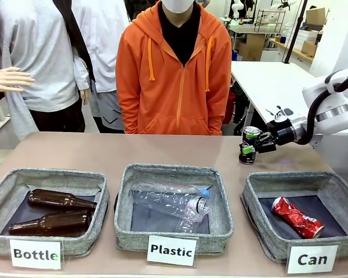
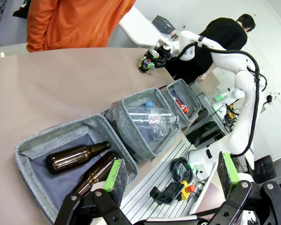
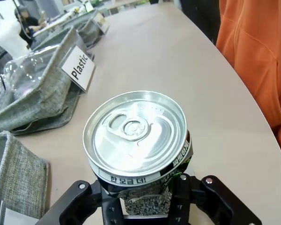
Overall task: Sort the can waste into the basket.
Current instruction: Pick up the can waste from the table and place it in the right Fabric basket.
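L to R across the table (image 1: pixel 180 147): Bottle bin (image 1: pixel 46 211) held two brown bottles (image 1: pixel 58 200), Plastic bin (image 1: pixel 174 200) held two clear plastic bottles (image 1: pixel 171 200), and the Can basket (image 1: pixel 304 223) at R already had the crushed red can (image 1: pixel 297 217) lying in it.

Left end effector (image 2: pixel 171 171) hung released, jaws wide apart w/ nothing between them, above the table's near edge by the Bottle bin.

Right end effector (image 1: pixel 256 145) was clenched on the dark can (image 1: pixel 249 145), upright, silver top up. Can sat beyond the basket's far rim, near the table's far R side; couldn't tell whether its base touched the table or was just clear of it. In the right wrist view the pads gripped around the middle of the can body, w/ about half of the can standing above them.

Risks, as judged: mid-height grip on a smooth can means it could tip or slip during the carry. Can has to clear the basket's far wall; too low a path would snag the fabric rim and shove the basket. Release too early and it'd land on the table outside; it might also roll onto the red can. Person (image 1: pixel 174 75) stood close behind the table, so a wide swing could come near them.
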